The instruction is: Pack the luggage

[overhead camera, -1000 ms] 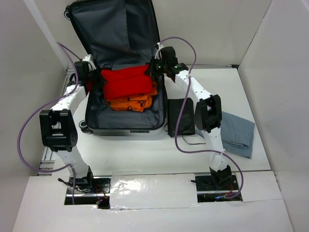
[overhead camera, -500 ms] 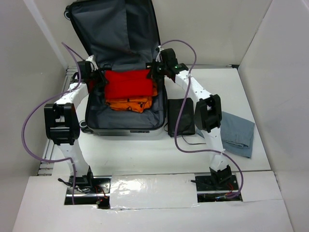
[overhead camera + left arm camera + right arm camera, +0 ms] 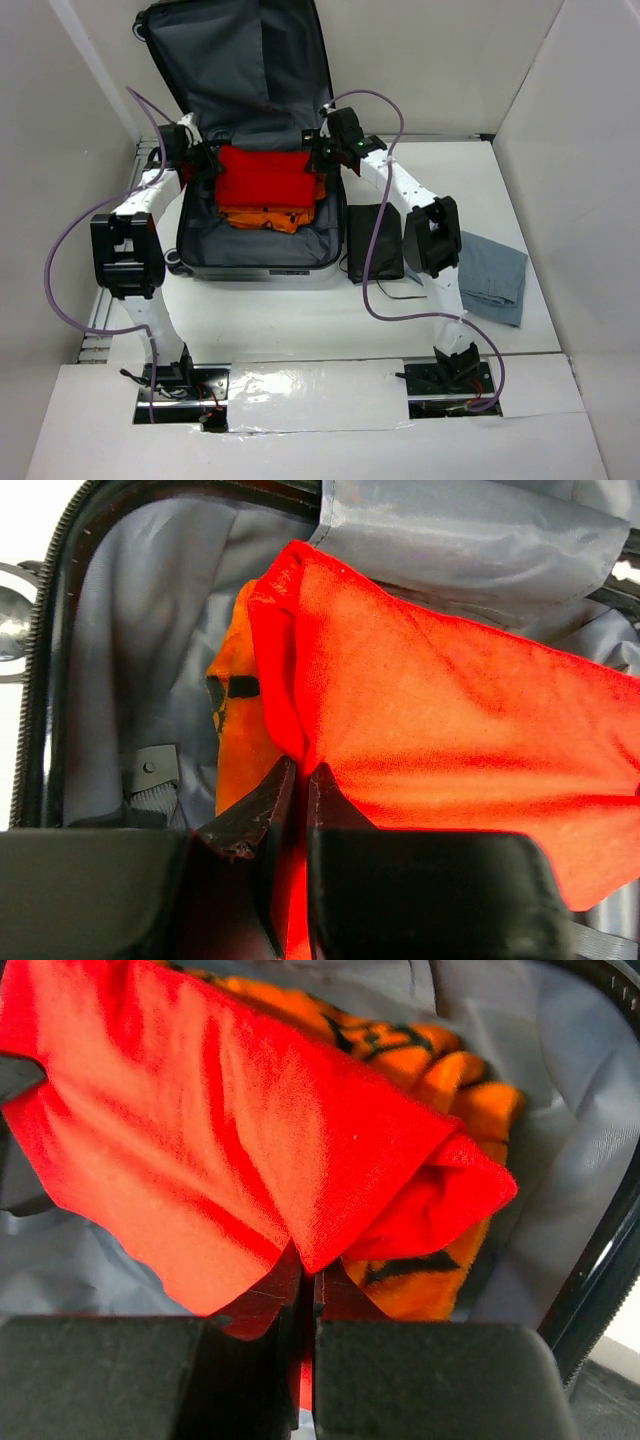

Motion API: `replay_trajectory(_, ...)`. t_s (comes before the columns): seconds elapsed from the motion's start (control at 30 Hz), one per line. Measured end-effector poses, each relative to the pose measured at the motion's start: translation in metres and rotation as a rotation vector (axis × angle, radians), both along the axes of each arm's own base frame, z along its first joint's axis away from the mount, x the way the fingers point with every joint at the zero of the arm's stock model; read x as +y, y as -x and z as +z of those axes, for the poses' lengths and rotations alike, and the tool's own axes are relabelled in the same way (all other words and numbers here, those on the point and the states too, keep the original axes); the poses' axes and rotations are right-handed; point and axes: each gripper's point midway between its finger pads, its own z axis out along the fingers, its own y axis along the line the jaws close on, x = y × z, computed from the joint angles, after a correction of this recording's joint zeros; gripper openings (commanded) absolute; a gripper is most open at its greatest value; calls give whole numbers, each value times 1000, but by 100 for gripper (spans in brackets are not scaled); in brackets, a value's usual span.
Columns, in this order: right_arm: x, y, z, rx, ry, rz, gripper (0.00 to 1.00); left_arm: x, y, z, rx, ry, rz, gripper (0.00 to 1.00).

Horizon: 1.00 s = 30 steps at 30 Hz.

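The luggage [image 3: 200, 255] lies open on the table, its lid leaning against the back wall, dark grey lining showing. A folded red garment [image 3: 262, 175] hangs stretched over an orange garment [image 3: 268, 215] in the lower half. My left gripper [image 3: 208, 162] is shut on the red garment's left edge [image 3: 300, 750]. My right gripper [image 3: 318, 157] is shut on its right edge [image 3: 320, 1250]. The orange garment also shows in the left wrist view [image 3: 240, 740] and in the right wrist view [image 3: 440, 1070].
A black folded item [image 3: 375, 240] lies right of the suitcase. A grey-blue folded garment [image 3: 492, 275] lies at the right of the table. Purple cables loop from both arms. White walls close in the back and sides.
Both grippers have lowered the red garment a little, over the orange garment. The left arm's elbow has moved up and right.
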Motion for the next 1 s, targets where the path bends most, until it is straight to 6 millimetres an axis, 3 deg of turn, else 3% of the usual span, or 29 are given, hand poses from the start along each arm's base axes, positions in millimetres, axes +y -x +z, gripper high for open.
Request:
replay_trajectory(0.13, -3, 2, -10, 23, 7, 0, 0, -1, 0, -12, 25, 5, -5, 0)
replay_trajectory(0.23, -5, 1, -11, 26, 3, 2, 10, -1, 1, -23, 47, 7, -6, 0)
replay_trajectory(0.33, -6, 1, -13, 33, -2, 10, 20, -1, 1, -32, 64, 5, -6, 10)
replay_trajectory(0.37, -6, 1, -14, 35, -4, 15, 22, -1, 1, -34, 71, 4, -6, 24)
replay_trajectory(0.47, -6, -4, -11, 25, -6, 17, 54, 4, 1, -42, 94, -22, 1, 37)
replay_trajectory(0.5, -8, -6, -9, 23, -5, 14, 65, 7, 2, -44, 101, -36, 11, 48)
replay_trajectory(0.67, -27, -19, 1, -12, 26, -30, 87, 23, 4, -41, 104, -90, 46, 71)
replay_trajectory(0.8, -45, -19, 1, -4, 73, -71, 92, 27, 9, -23, 83, -116, 48, 75)
replay_trajectory(0.9, -58, -17, 16, -19, 96, -100, 93, 26, 7, 30, -13, -124, 39, 79)
replay_trajectory(1.0, -76, -10, 53, -75, 109, -144, 96, 19, 14, 84, -125, -118, 2, 86)
